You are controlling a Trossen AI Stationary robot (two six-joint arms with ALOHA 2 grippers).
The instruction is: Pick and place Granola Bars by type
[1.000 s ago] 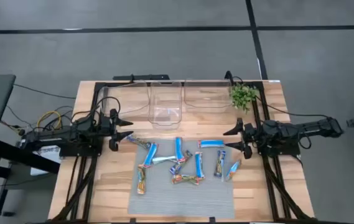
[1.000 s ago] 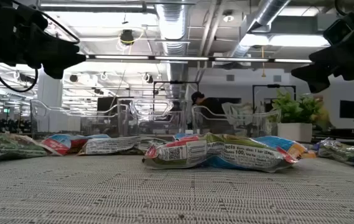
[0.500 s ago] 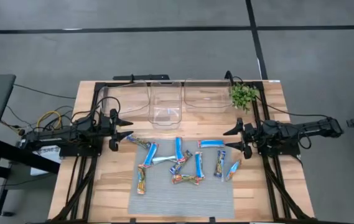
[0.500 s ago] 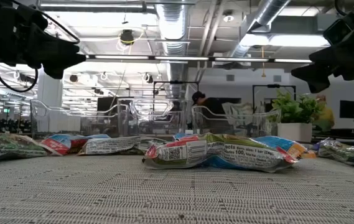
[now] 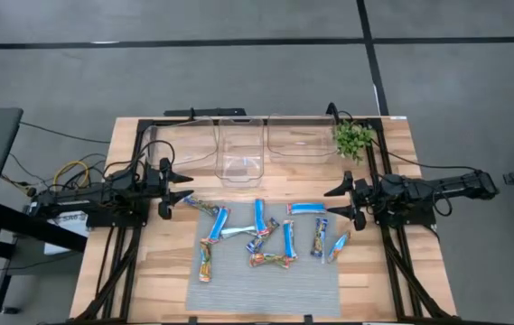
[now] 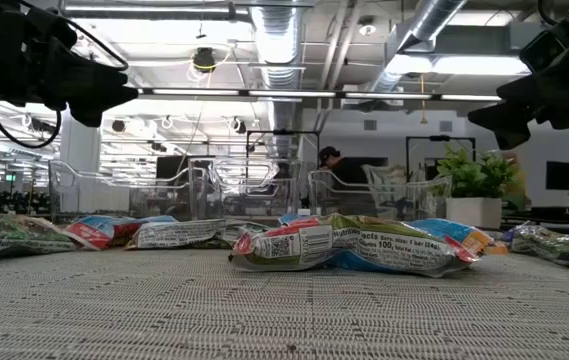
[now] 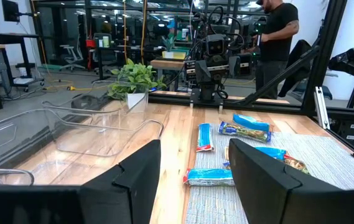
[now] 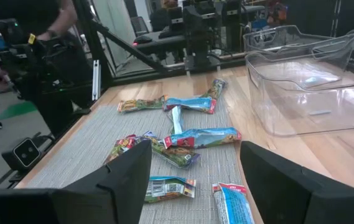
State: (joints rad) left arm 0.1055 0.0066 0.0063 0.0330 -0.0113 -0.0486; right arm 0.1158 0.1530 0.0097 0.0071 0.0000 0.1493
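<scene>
Several granola bars [image 5: 266,236] lie flat and scattered on a grey mat [image 5: 238,293] at the table's middle. Some are bright blue [image 5: 306,208], and some are brownish and multicoloured [image 5: 206,262]. One near the right is blue and yellow [image 5: 340,246]. My left gripper [image 5: 184,188] hovers open and level at the mat's far left corner, pointing toward the bars [image 7: 244,129]. My right gripper [image 5: 333,203] hovers open beside the mat's right side, also aimed at the bars [image 8: 198,137]. Neither gripper has anything between its fingers.
Three clear plastic bins [image 5: 240,153] [image 5: 300,140] stand at the far side of the table, behind the mat. A small green plant [image 5: 354,137] sits at the far right. A black frame [image 5: 139,135] runs around the table. A person [image 7: 276,31] stands in the room beyond.
</scene>
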